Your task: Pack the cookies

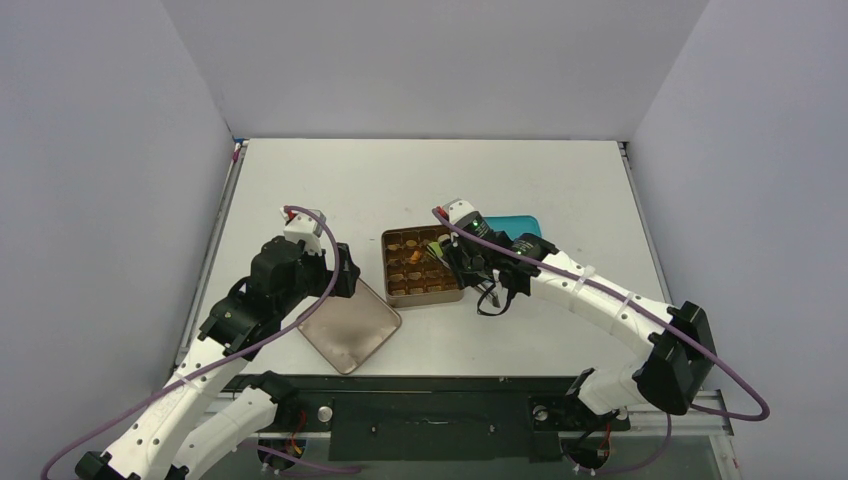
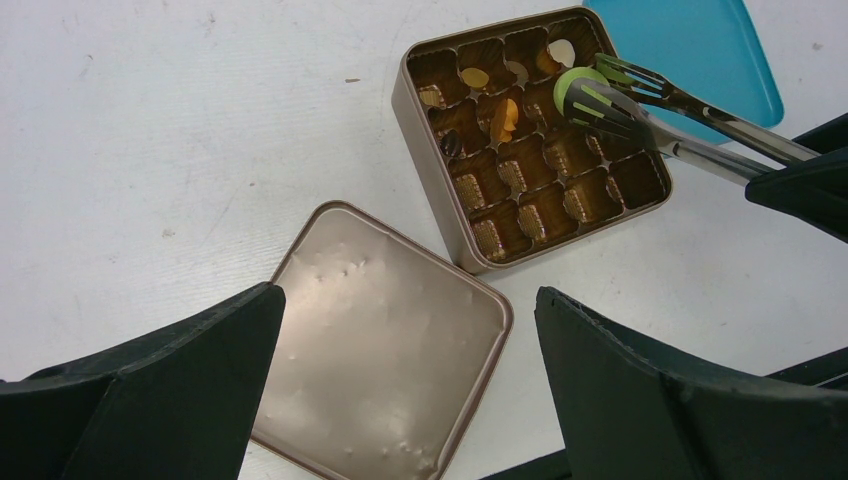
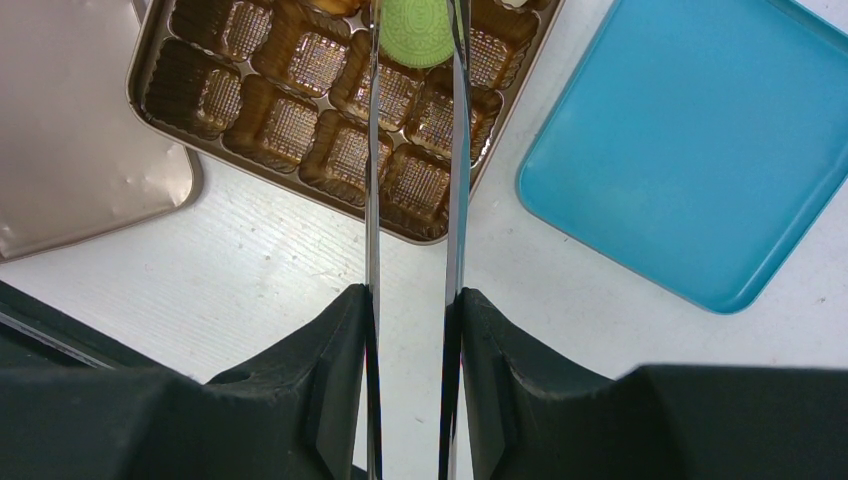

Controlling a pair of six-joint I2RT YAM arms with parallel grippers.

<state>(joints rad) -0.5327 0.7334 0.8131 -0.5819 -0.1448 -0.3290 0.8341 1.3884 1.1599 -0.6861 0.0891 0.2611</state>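
Green cookie [image 3: 417, 30] pinched at the tips of the tweezers [image 3: 457, 200], over the right side of the tin [image 3: 270, 125].

The right end effector [image 3: 412, 310] is clamped narrow on the tweezers' handles, so the cookie sits out past its fingers, to its left. Other cookies [image 2: 505, 115] lie in the tin's far compartments. The left end effector [image 2: 408, 295] hangs spread wide above the lid [image 2: 380, 330] on the surface, near-left of the tin. A teal tray [image 3: 690, 150] lies just right of the tin.

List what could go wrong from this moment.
The round green cookie is held only between the tips of the long metal tweezers in the right gripper; it might slip out or crack. Released off-centre, it could land tilted on a divider of the gold compartmented tin, or on a filled cell.
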